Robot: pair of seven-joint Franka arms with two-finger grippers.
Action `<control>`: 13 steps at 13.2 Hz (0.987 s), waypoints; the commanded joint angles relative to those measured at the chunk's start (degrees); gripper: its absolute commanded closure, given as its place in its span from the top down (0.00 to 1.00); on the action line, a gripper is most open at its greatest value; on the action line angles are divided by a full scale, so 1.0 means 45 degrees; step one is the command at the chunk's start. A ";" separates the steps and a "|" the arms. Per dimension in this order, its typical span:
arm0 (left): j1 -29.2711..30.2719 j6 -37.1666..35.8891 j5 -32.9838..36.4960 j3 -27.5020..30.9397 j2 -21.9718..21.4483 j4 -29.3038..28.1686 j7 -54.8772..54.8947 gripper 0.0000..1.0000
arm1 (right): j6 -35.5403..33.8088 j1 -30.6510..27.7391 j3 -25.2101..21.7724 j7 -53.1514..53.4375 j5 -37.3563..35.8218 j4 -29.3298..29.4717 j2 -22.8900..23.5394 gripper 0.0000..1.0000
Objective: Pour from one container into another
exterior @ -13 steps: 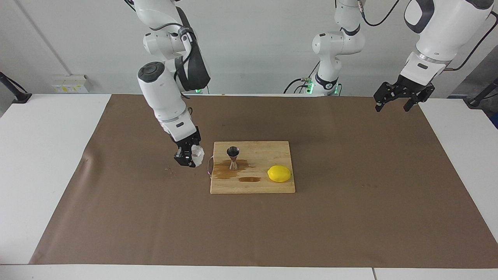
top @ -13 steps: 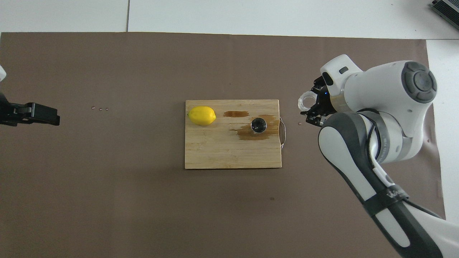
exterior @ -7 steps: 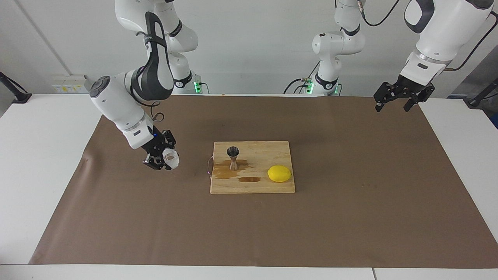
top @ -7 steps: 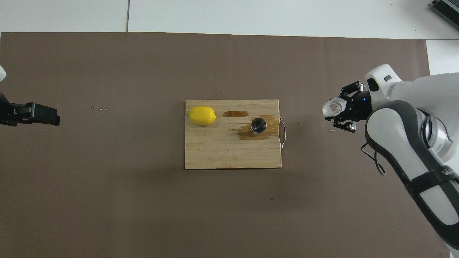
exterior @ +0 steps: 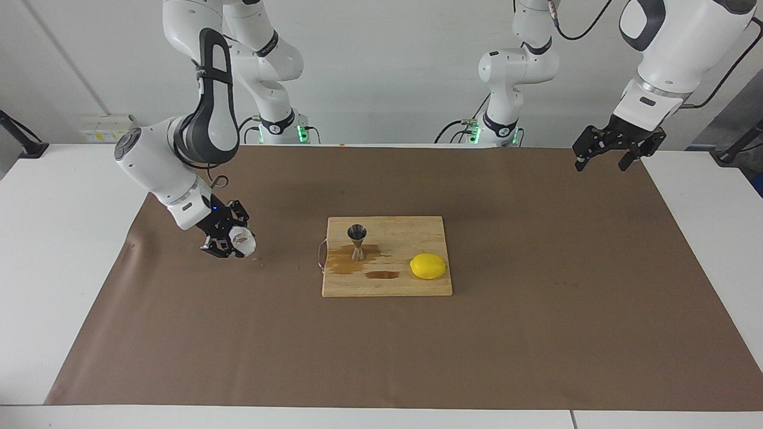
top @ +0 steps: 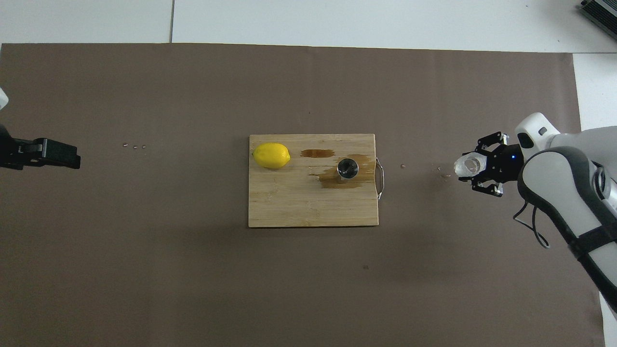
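— Where's the cup [exterior: 243, 241] now?
— At centre-left of the facing view, low over the brown mat [exterior: 536, 333], pinched in the right gripper [exterior: 229, 243] and tipped on its side.
— And the jigger [exterior: 357, 241]?
— Upright on the cutting board [exterior: 387, 285] mid-frame, standing in a brown puddle [exterior: 343, 262], with a lemon [exterior: 428, 266] on the same board.
— The left gripper [exterior: 608, 156]?
— Waiting at upper right over the mat's edge, fingers spread wide, holding nothing.
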 commanded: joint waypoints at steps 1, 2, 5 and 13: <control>0.0094 -0.0102 0.0072 -0.0049 -0.0322 -0.0276 -0.0129 1.00 | 0.0837 -0.0070 0.0147 -0.0605 0.0431 -0.0896 -0.0181 0.58; 0.0094 -0.0102 0.0072 -0.0049 -0.0322 -0.0276 -0.0129 1.00 | 0.1051 -0.0128 0.0147 -0.0799 0.0431 -0.0994 -0.0025 0.58; 0.0094 -0.0102 0.0072 -0.0049 -0.0322 -0.0276 -0.0129 1.00 | 0.1365 -0.0264 0.0147 -0.1793 0.1130 -0.0956 0.0677 0.60; 0.0094 -0.0102 0.0092 -0.0049 -0.0303 -0.0276 -0.0129 1.00 | 0.0941 -0.0090 0.0108 -0.1411 0.1134 -0.0800 0.0000 1.00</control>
